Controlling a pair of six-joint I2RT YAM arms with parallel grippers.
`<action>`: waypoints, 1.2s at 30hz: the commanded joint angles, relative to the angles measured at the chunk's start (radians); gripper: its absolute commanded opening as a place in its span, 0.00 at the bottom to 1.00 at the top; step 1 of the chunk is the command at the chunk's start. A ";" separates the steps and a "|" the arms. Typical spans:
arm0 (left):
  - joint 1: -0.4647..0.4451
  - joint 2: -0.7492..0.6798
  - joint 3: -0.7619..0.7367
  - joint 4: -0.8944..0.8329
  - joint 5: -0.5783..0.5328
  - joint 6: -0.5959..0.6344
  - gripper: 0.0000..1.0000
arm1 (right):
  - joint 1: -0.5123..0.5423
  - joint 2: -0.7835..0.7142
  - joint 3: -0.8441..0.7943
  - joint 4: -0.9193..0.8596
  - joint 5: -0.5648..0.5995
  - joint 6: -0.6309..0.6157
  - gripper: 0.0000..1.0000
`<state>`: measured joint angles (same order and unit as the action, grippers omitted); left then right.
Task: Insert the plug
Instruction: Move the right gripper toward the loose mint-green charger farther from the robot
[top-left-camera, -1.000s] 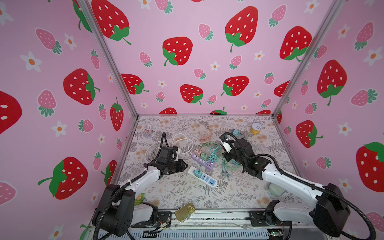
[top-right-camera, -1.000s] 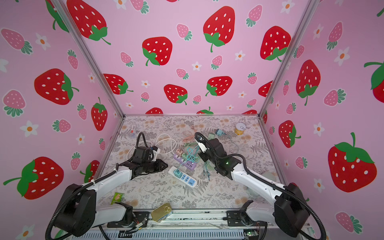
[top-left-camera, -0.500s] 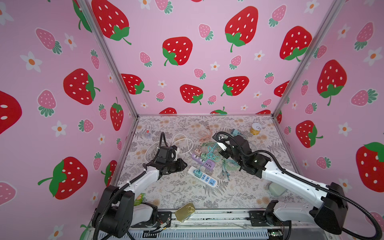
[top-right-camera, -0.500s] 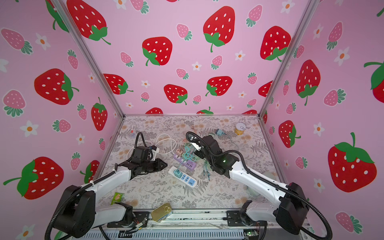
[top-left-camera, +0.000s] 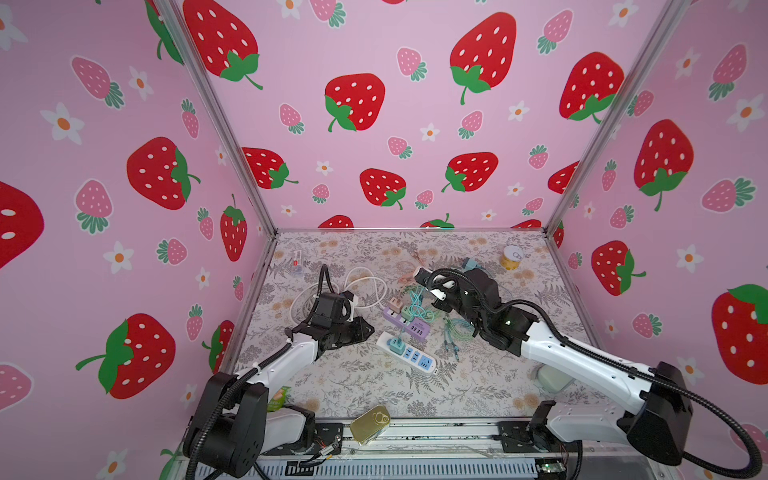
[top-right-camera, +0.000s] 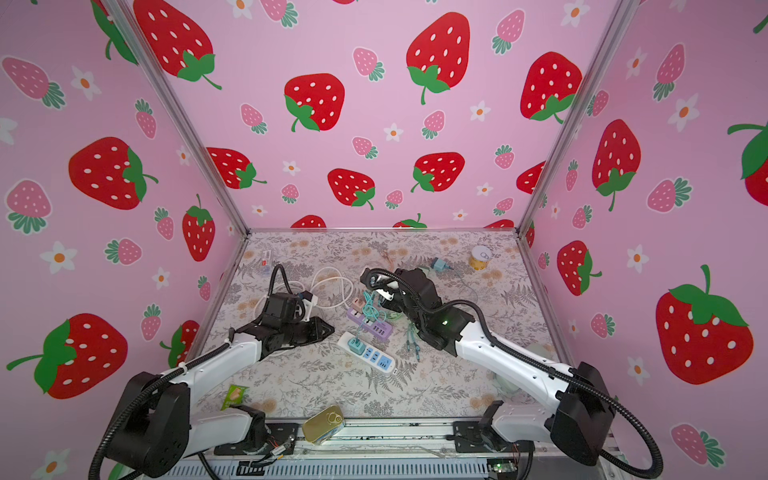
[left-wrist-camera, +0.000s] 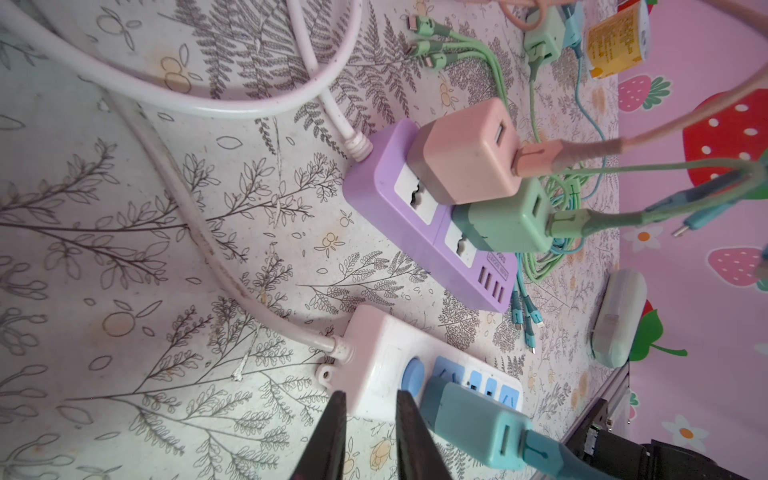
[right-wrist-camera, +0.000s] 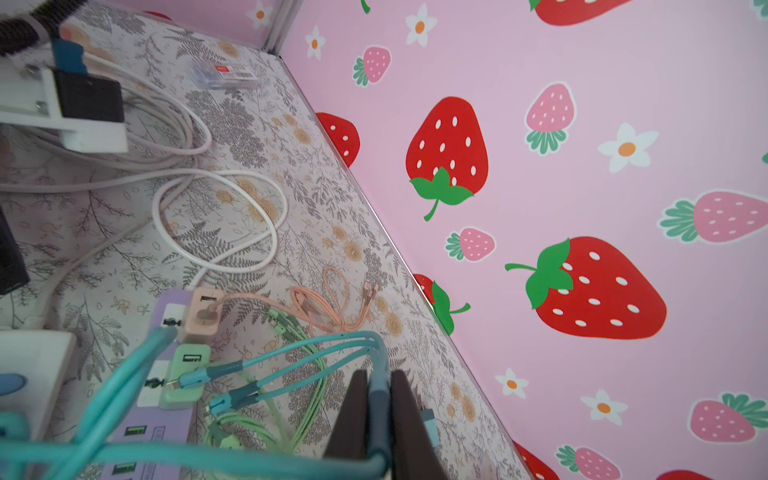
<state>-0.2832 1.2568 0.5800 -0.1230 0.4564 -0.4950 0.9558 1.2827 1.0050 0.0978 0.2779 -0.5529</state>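
Note:
A white power strip (top-left-camera: 409, 353) (left-wrist-camera: 374, 365) with blue sockets lies mid-table. A teal charger plug (top-left-camera: 395, 345) (left-wrist-camera: 469, 419) stands in its end socket. My left gripper (top-left-camera: 368, 330) (left-wrist-camera: 370, 399) hovers at the strip's cord end, its fingers nearly touching, nothing between them. My right gripper (top-left-camera: 420, 275) (right-wrist-camera: 379, 374) is raised over the purple strip and is shut on the grey-blue sleeve of the teal cable (right-wrist-camera: 291, 349) (top-left-camera: 415, 301). The cable's connector heads (right-wrist-camera: 232, 399) dangle below it.
A purple power strip (top-left-camera: 405, 323) (left-wrist-camera: 386, 187) carries a pink charger (left-wrist-camera: 465, 153) and a green charger (left-wrist-camera: 503, 220). White cord loops (top-left-camera: 365, 286) lie behind it. Also here: green cable ends (top-left-camera: 453, 338), yellow can (top-left-camera: 512, 257), gold tin (top-left-camera: 370, 424), pale case (top-left-camera: 552, 378).
My right gripper has moved left across the table, carrying the teal cable with it. The left arm has stayed where it was.

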 joint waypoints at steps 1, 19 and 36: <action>0.006 -0.023 -0.012 0.013 0.010 -0.003 0.25 | 0.008 0.038 0.047 0.065 -0.091 -0.070 0.11; 0.006 -0.131 -0.050 -0.026 -0.153 -0.090 0.25 | 0.009 0.348 0.203 0.128 -0.364 -0.038 0.13; 0.007 -0.272 -0.055 -0.106 -0.253 -0.104 0.26 | -0.015 0.473 0.350 -0.138 -0.149 0.046 0.48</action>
<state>-0.2813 0.9951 0.5270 -0.2008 0.2268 -0.5934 0.9497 1.7817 1.3354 0.0471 0.0967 -0.5140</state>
